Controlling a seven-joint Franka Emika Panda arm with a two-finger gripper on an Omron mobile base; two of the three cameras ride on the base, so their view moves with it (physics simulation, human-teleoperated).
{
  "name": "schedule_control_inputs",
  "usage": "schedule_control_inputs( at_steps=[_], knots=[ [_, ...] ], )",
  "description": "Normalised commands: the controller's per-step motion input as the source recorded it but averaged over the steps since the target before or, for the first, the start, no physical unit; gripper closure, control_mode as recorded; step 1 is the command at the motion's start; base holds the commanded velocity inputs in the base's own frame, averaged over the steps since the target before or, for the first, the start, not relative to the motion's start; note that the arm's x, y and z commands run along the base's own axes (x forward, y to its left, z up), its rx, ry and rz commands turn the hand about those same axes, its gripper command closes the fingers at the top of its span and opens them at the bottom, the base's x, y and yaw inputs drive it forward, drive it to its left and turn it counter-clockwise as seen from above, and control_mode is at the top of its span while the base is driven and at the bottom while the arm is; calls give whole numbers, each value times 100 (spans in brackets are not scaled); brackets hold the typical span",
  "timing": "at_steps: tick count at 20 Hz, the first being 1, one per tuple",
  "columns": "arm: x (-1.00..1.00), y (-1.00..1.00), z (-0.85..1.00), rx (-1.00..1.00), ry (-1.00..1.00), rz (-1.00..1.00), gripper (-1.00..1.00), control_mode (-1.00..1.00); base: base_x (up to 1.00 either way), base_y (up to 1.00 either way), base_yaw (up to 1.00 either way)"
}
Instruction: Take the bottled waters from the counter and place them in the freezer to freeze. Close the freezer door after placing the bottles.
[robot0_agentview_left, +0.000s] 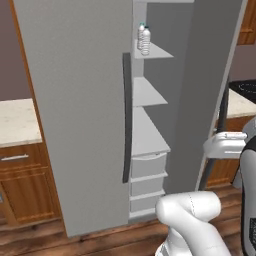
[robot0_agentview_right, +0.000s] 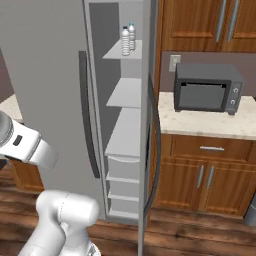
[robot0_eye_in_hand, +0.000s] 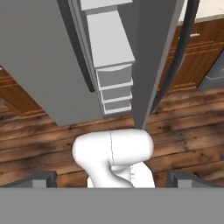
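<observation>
Dark fingertips of the gripper stand far apart at the bottom of the hand view, spread wide with nothing between them. The hand looks down at the brown wood floor in front of the freezer. The freezer door stands open, with its long dark handle on the edge by the opening. Inside are white shelves and drawers lower down. Both bottled waters stand upright on a high shelf, side by side. To the right of the fridge, a grey toaster oven sits on the counter.
</observation>
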Motion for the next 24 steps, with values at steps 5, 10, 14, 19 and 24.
schedule_control_inputs(
  at_steps=[5,10,14,19,24],
  knots=[
    [0,0,0,0,0,0,-100,100,-9,-41,3],
    [0,0,0,0,0,0,-100,100,0,-41,7],
    [0,0,0,0,0,0,-100,100,2,-39,18],
    [0,0,0,0,0,0,-100,100,5,-56,14],
    [0,0,0,0,0,0,-100,100,0,-58,2]
  ],
)
